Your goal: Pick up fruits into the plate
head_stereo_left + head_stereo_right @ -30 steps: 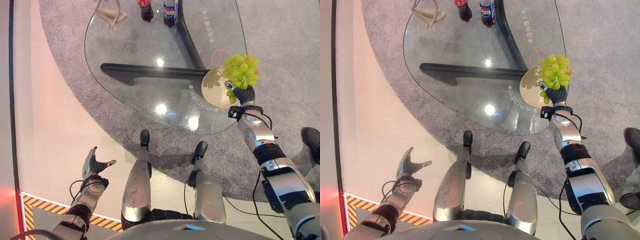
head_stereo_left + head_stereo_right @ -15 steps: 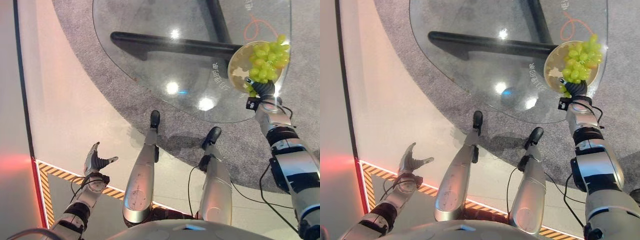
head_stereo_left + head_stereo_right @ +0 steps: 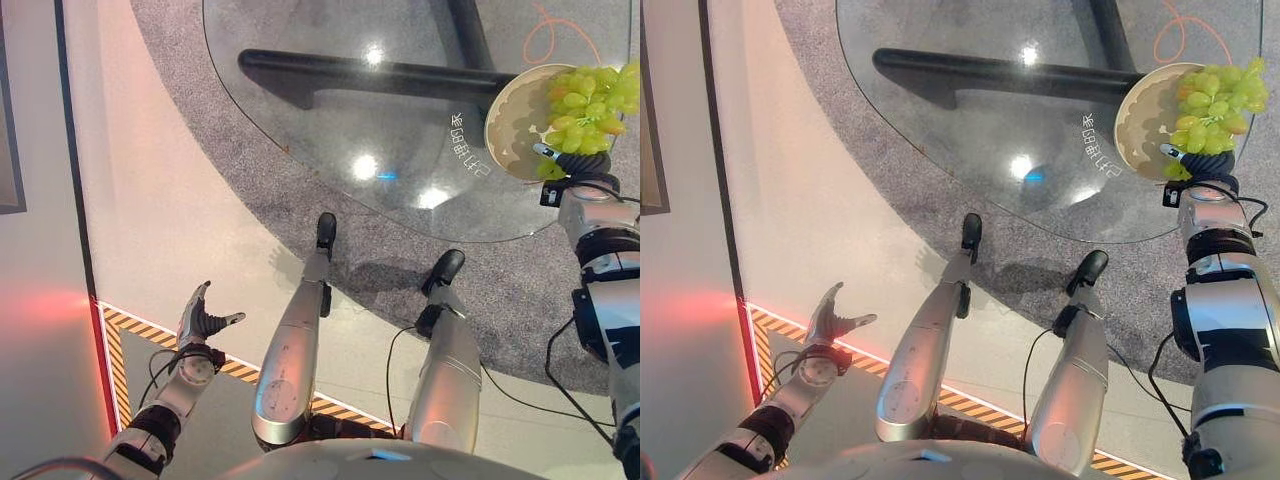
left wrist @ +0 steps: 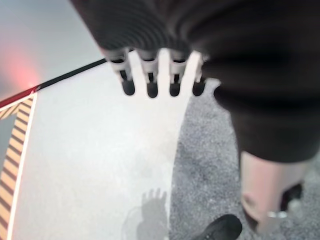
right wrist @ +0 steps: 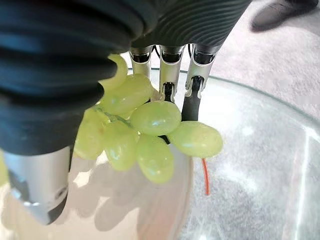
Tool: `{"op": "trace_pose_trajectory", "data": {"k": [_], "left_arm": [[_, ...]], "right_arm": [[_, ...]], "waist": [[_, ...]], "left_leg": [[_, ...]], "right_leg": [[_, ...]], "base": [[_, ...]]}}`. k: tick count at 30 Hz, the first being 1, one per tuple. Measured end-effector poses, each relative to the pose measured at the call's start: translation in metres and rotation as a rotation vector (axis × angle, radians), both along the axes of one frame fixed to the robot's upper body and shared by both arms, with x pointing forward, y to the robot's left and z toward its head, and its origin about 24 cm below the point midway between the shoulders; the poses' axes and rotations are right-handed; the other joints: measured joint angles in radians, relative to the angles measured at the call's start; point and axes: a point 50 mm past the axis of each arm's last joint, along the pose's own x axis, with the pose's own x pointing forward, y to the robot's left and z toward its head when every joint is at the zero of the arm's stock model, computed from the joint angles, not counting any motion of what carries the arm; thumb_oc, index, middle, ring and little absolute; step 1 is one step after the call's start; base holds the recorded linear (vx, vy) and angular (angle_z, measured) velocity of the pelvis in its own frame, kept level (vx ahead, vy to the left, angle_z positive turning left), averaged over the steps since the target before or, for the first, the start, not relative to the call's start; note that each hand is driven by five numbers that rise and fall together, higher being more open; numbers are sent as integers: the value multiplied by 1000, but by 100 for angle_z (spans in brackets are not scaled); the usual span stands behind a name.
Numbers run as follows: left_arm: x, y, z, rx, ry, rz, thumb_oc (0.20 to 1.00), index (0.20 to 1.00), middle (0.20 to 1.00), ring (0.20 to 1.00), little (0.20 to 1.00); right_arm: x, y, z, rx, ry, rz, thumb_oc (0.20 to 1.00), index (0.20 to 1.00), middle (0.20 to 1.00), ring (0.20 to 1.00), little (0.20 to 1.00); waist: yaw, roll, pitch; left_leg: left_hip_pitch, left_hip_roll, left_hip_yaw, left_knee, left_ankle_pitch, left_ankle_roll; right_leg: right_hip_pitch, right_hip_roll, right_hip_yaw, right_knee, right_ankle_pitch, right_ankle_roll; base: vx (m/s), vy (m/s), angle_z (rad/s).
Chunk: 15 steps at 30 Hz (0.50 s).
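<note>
A bunch of green grapes (image 3: 585, 100) hangs over the pale round plate (image 3: 510, 120) at the right edge of the glass table (image 3: 350, 130). My right hand (image 3: 1200, 165) holds the bunch from above, its fingers (image 5: 170, 75) opening. In the right wrist view the grapes sit just above the plate's inside (image 5: 100, 210); I cannot tell whether they touch it. My left hand (image 3: 200, 322) hangs low at the left over the floor, its fingers (image 4: 150, 80) straight and nothing in it.
A black bar (image 3: 370, 70) of the table's base runs under the glass. An orange line is printed on the table by the plate. A yellow-and-black striped strip (image 3: 140, 325) marks the floor near my left hand.
The camera has shifted, so the table and plate sit further right and higher. My right hand still holds the grapes, now more over the plate. My left hand stays open.
</note>
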Motion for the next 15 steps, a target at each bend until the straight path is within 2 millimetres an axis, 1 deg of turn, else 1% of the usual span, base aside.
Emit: {"op": "trace_pose_trajectory", "data": {"k": [2, 3, 4, 5, 6, 7, 8, 9, 11, 12, 15], "left_arm": [[1, 0, 0, -5, 2, -6, 1000, 1000, 1000, 1000, 1000], [1, 1, 0, -6, 8, -12, 1000, 1000, 1000, 1000, 1000], [1, 1, 1, -7, 9, -12, 1000, 1000, 1000, 1000, 1000], [1, 2, 0, -6, 13, -15, 1000, 1000, 1000, 1000, 1000], [1, 2, 0, -8, 22, -20, 1000, 1000, 1000, 1000, 1000], [1, 2, 0, -8, 33, -21, 1000, 1000, 1000, 1000, 1000], [1, 2, -1, -7, 38, -20, 1000, 1000, 1000, 1000, 1000], [0, 4, -1, -3, 47, -19, 1000, 1000, 1000, 1000, 1000], [1, 7, -1, 2, 69, -24, 1000, 1000, 1000, 1000, 1000], [1, 9, 0, 1, 80, -17, 1000, 1000, 1000, 1000, 1000], [1, 17, 2, 18, 87, 2, 1000, 1000, 1000, 1000, 1000]], "right_arm": [[1, 2, 0, -81, 57, 44, 1000, 1000, 1000, 1000, 1000], [3, 5, 3, -154, 95, 103, 1000, 1000, 1000, 1000, 1000], [5, 7, 5, -181, 99, 131, 1000, 1000, 1000, 1000, 1000], [7, 11, 8, -206, 100, 168, 1000, 1000, 1000, 1000, 1000], [10, 19, 15, -268, 96, 252, 1000, 1000, 1000, 1000, 1000], [13, 25, 20, -294, 86, 304, 1000, 1000, 1000, 1000, 1000], [14, 27, 21, -302, 86, 325, 1000, 1000, 1000, 1000, 1000], [16, 33, 21, -323, 111, 387, 1000, 1000, 1000, 1000, 1000], [16, 37, 14, -335, 185, 458, 1000, 1000, 1000, 1000, 1000], [14, 36, 6, -318, 223, 472, 1000, 1000, 1000, 1000, 1000], [7, 28, -13, -281, 333, 449, 1000, 1000, 1000, 1000, 1000]], "waist": [[-1, 0, 0], [-1, 0, 0], [-4, 0, 0], [-5, -1, 0], [-8, -1, 0], [-9, -1, 0], [-9, -1, 0], [-12, -2, 0], [-12, -4, 0], [-9, -5, 0], [-11, -13, -1]], "left_leg": [[5, 1, -2, 5, -2, -1], [5, 1, -4, 12, -3, -1], [6, 2, -5, 16, -6, -2], [5, 3, -6, 17, -5, -2], [2, 5, -10, 23, -6, -2], [2, 5, -10, 29, -6, -2], [2, 5, -11, 31, -6, -2], [4, 6, -16, 32, -6, -2], [21, 8, -21, 33, -6, -2], [35, 9, -23, 33, -6, -1], [70, 12, -34, 30, -8, -2]], "right_leg": [[7, -1, -3, 3, -1, 0], [11, 1, -3, 5, -2, -1], [12, 0, -4, 10, -3, -2], [13, 2, -4, 10, -2, -2], [14, 3, -6, 12, -3, -2], [16, 4, -6, 12, -3, -2], [18, 4, -6, 11, -3, -2], [27, 7, -9, 8, -3, -2], [51, 12, -14, -5, 1, -6], [71, 16, -14, -13, 4, -9], [123, 21, -29, -34, 5, -11]], "base": [[17, -30, 3], [-67, -11, 1], [14, -41, 1], [10, -45, 2], [10, -72, 2], [4, -79, 2], [0, -77, 3], [-16, -60, 7], [-19, -77, 5], [-6, -64, 2], [-22, -61, 8]]}}
